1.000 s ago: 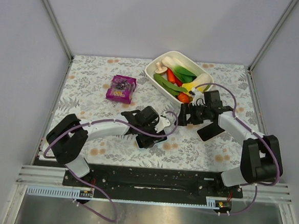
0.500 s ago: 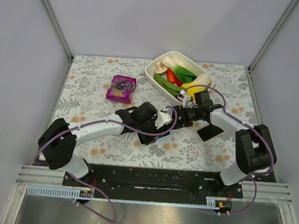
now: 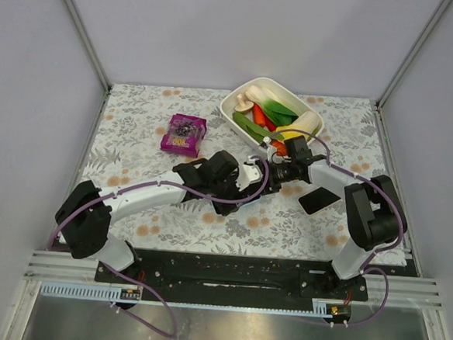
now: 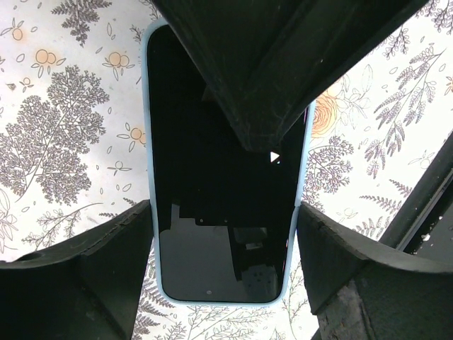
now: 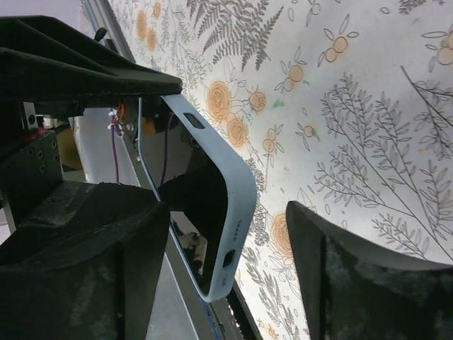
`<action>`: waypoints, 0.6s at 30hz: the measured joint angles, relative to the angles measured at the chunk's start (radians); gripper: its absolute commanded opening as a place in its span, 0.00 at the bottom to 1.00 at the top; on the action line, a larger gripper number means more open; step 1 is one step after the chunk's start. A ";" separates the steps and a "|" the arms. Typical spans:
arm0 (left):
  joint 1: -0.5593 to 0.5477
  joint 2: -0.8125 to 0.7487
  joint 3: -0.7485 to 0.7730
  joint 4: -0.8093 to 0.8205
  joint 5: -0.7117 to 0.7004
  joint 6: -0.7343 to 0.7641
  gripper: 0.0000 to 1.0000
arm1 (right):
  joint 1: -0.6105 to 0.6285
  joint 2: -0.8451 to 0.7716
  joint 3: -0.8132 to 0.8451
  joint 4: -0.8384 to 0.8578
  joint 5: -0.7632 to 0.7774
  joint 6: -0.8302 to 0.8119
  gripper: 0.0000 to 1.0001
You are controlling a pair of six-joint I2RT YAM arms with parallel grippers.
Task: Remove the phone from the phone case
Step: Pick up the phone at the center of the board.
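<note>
The task is looking barely begun: the phone (image 4: 191, 177) is sitting fully inside its light-blue case (image 4: 151, 127), the rim wrapping all the edges that are showing, with no corner peeled away. The cased phone is being held just on the near side of the white dish (image 3: 228, 105) of vegetables, toward the arm bases, over the flowered table (image 3: 136, 132). In the top view it is mostly hidden under the two wrists. The left gripper (image 4: 223, 216) is pinching the case across its width, a finger pressing on each long side. The right gripper (image 5: 228, 212) is reaching in from the dish's side with its jaws spread. It is straddling one short end of the case (image 5: 241, 180), and a clear gap is showing between the case and one of its fingers (image 5: 340, 283), so it is not gripping anything. By my reading, the bracing hold is done. The hold on the case's end, the peeling of the rim and the lifting out of the phone are all waiting to be done.
</note>
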 measured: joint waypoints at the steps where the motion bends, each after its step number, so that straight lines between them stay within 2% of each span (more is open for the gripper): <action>1: 0.000 0.000 0.001 0.001 -0.002 -0.001 0.00 | 0.003 0.003 0.000 0.002 -0.007 0.003 0.62; 5: 0.000 0.000 0.003 0.013 -0.017 -0.009 0.00 | 0.007 0.014 0.001 0.018 -0.056 0.026 0.30; 8: 0.000 0.003 0.003 0.011 -0.036 -0.015 0.00 | 0.005 0.014 0.013 0.023 -0.118 0.063 0.11; 11: 0.000 0.008 0.003 0.022 -0.052 -0.019 0.00 | 0.007 0.010 0.023 0.023 -0.118 0.066 0.00; 13: 0.000 0.008 0.003 0.029 -0.054 -0.019 0.02 | 0.005 0.008 0.023 0.024 -0.114 0.061 0.00; 14: 0.000 0.008 0.003 0.029 -0.055 -0.019 0.09 | 0.005 0.006 0.023 0.023 -0.112 0.056 0.00; 17: 0.000 0.008 0.003 0.044 -0.064 -0.018 0.47 | 0.005 -0.007 0.023 0.011 -0.100 0.035 0.00; 18: 0.001 0.007 0.003 0.056 -0.066 -0.018 0.52 | 0.005 -0.011 0.023 0.006 -0.092 0.029 0.00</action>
